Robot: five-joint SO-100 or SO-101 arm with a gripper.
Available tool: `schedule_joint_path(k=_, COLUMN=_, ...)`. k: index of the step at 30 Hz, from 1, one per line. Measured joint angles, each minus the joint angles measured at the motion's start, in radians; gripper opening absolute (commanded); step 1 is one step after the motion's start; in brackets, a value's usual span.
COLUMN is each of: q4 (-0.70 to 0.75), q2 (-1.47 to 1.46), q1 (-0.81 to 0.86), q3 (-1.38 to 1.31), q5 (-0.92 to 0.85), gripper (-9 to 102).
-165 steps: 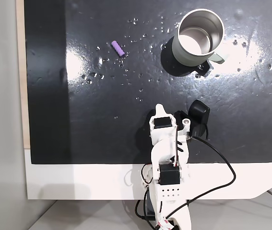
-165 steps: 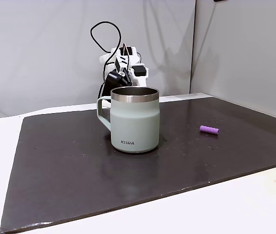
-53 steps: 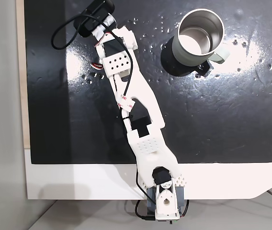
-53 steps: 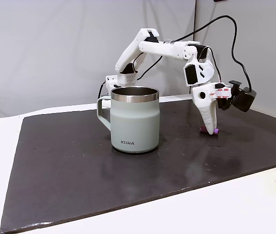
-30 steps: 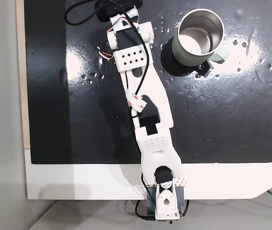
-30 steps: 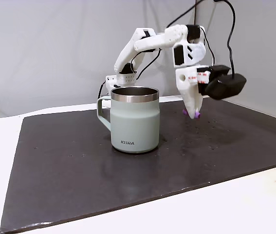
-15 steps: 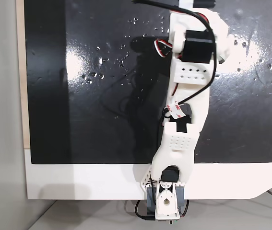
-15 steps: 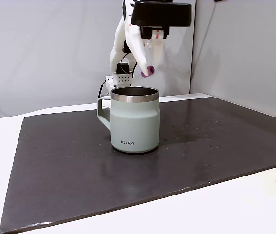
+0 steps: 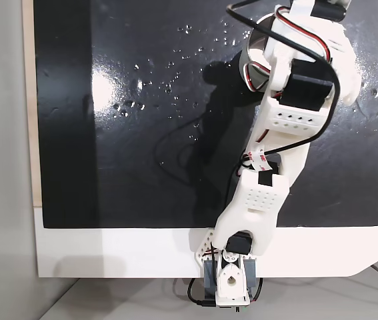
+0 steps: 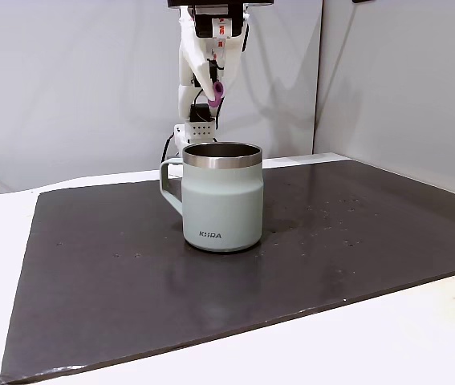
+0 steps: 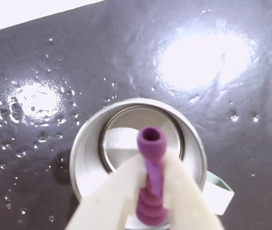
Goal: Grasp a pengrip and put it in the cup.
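Your end effector [image 11: 151,179] is clamped on the pengrip [image 11: 151,179], with the 2 white fingers [image 11: 114,196] pressed against its sides in the wrist view. The purple tube stands out beyond the fingertips, its open end facing up toward the wrist camera, and from that camera it lines up over the shiny steel inside of the cup's mouth.

In the fixed view from the side, you can see the pengrip [image 10: 217,90] held well above the cup [image 10: 221,200], clear of the steel rim and not touching it. The cup stands upright on the dark mat [image 10: 115,273], its handle to the left in that view, with the mat lying on the white tabletop [image 10: 387,345].

In the fixed view from above, your arm [image 9: 269,173] reaches from its base at the bottom edge up across the mat [image 9: 142,133] and covers most of the cup [image 9: 250,63], leaving just part of the rim and wall visible on the left of the arm.
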Motion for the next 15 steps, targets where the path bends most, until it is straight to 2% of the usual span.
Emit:
schedule_joint_path(k=3, q4=0.005, q2=0.0, q1=0.0, q3=0.0, q5=0.002, gripper=6)
schedule_joint_path(k=6, q4=0.009, q2=0.0, q1=0.003, q3=0.0, q5=0.002, gripper=22)
schedule_joint_path(k=8, q4=0.009, q2=0.002, q1=0.009, q3=0.018, q5=0.002, gripper=28)
schedule_joint_path(k=15, q4=0.009, q2=0.006, q1=0.034, q3=0.106, q5=-0.003, gripper=31)
